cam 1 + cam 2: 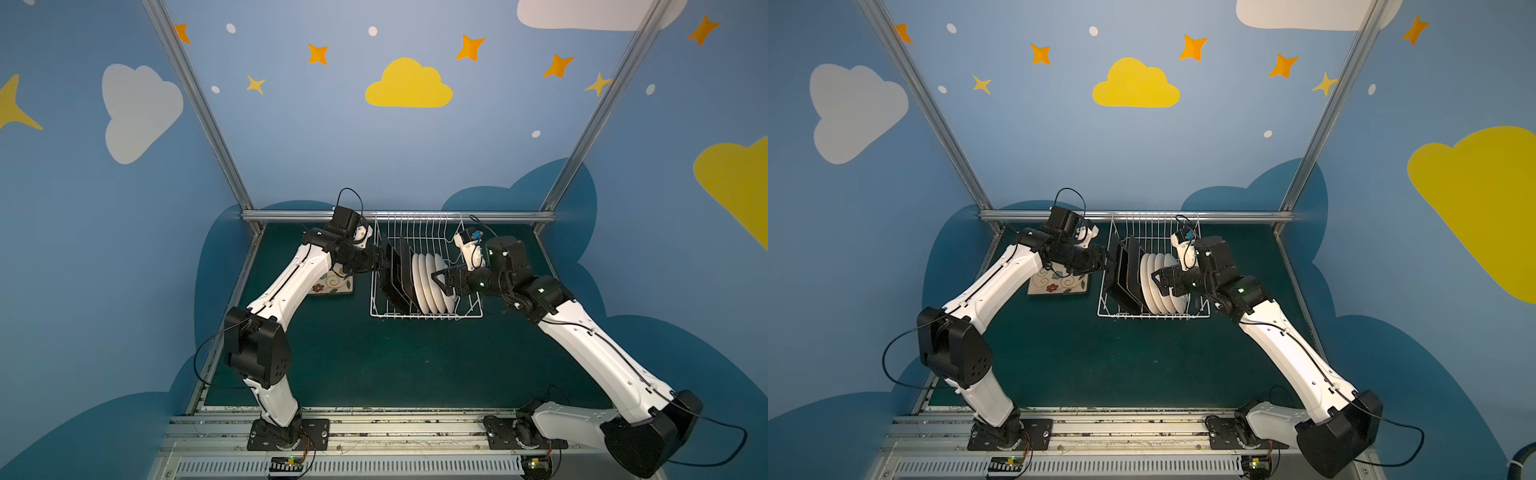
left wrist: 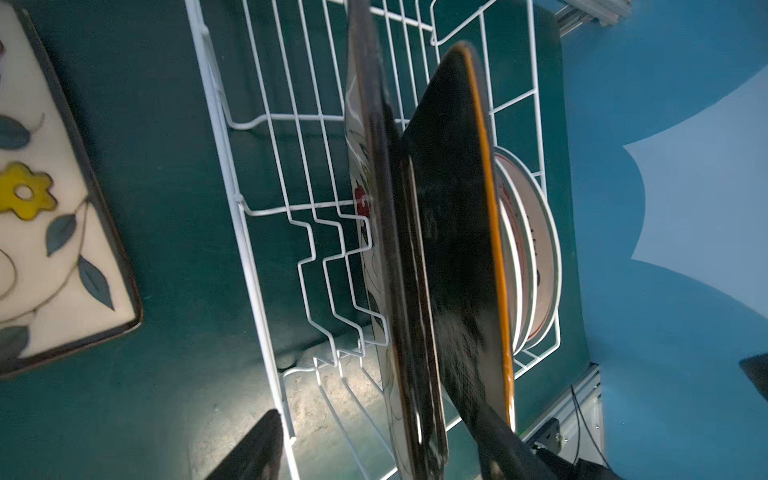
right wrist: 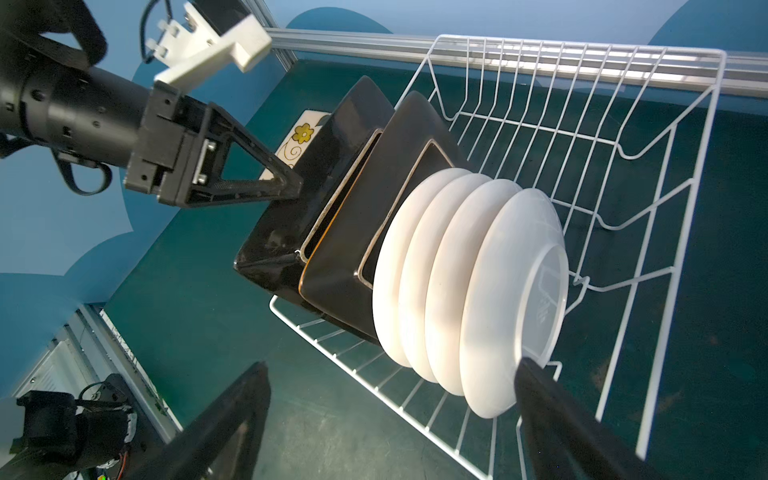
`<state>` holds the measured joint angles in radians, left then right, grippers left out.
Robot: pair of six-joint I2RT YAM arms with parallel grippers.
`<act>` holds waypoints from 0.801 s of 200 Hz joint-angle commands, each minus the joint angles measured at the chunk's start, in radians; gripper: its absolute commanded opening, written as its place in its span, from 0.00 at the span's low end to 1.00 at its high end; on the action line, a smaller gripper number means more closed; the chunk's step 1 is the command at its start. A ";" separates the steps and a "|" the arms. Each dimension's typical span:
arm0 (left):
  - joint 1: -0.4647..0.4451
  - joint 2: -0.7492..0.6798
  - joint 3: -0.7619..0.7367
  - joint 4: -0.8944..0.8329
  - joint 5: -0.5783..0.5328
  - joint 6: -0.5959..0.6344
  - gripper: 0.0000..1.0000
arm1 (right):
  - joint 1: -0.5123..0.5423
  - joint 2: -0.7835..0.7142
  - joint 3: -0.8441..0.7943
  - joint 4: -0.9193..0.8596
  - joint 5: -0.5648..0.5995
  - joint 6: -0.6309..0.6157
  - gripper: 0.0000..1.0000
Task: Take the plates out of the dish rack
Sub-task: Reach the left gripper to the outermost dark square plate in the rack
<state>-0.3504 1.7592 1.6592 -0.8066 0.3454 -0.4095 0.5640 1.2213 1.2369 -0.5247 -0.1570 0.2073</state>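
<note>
**Both arms at the dish rack, nothing gripped**

The dish rack stands at the far middle of the tabletop. Two square plates stand on edge at its left end, with four round white plates packed just right of them. A third square plate lies face up on the tabletop, left of the rack. The left gripper has its jaws apart, astride the edge of the leftmost square plate, not clamped. The right gripper is released and spread wide beside the rightmost round plate.
</note>
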 commanded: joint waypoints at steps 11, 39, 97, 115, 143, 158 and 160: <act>-0.014 0.033 0.003 0.061 -0.002 -0.046 0.69 | -0.007 -0.022 -0.017 0.031 0.007 0.021 0.91; -0.030 0.075 0.030 0.068 -0.009 -0.059 0.67 | -0.007 -0.020 -0.016 0.019 0.012 0.018 0.91; -0.063 0.153 0.075 0.053 -0.032 -0.073 0.59 | -0.012 -0.026 -0.024 0.032 0.016 0.020 0.91; -0.066 0.159 0.071 0.051 -0.053 -0.077 0.56 | -0.014 -0.025 -0.021 0.032 0.014 0.014 0.91; -0.067 0.160 0.061 0.042 -0.085 -0.084 0.53 | -0.021 -0.023 -0.027 0.039 0.013 0.017 0.91; -0.068 0.158 0.045 0.057 -0.085 -0.096 0.48 | -0.022 -0.023 -0.035 0.043 0.007 0.022 0.91; -0.070 0.159 0.044 0.058 -0.085 -0.096 0.47 | -0.022 -0.023 -0.036 0.043 0.007 0.023 0.91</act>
<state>-0.4133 1.8999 1.7164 -0.7456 0.2958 -0.4931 0.5468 1.2148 1.2194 -0.5064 -0.1501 0.2249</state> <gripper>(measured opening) 0.497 0.913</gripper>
